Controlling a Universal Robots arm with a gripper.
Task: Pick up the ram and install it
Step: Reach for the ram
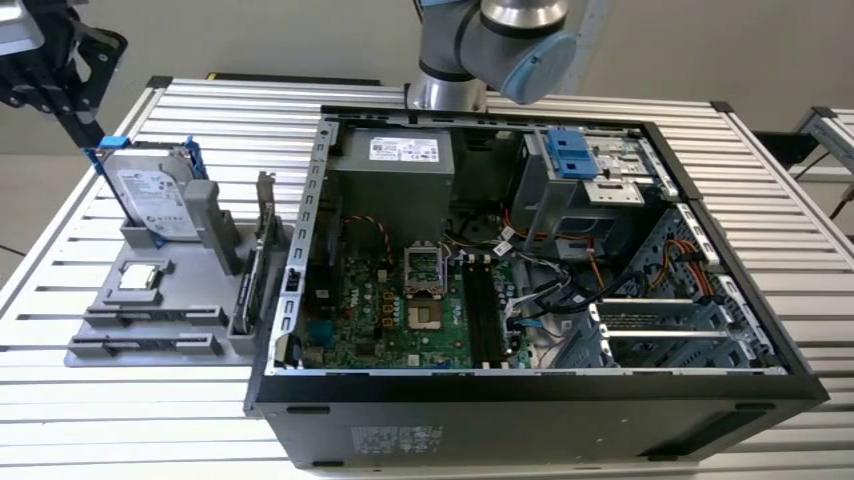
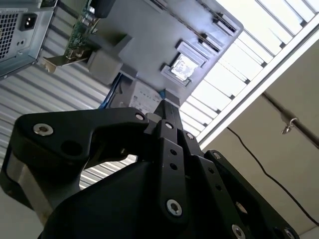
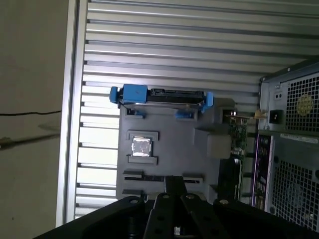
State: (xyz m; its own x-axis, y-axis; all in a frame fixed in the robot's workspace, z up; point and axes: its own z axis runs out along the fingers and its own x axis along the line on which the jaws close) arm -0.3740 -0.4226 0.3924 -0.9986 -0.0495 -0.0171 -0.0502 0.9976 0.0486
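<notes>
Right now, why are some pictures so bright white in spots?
Light glares off the table in the second wrist view, and beside the grey tray in the first wrist view; the exterior view is even, darker inside the computer case.

Arm (image 1: 514,40): silver-grey joint housings, pale blue end cap. Gripper (image 2: 167,112): matte black linkage plates, silver screw heads

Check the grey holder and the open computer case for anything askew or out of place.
Nothing stands out. The hard drive stands on edge in the grey holder, the square chip lies flat in its recess, and the card stands upright beside them. The open case shows nothing spilled or broken.
</notes>
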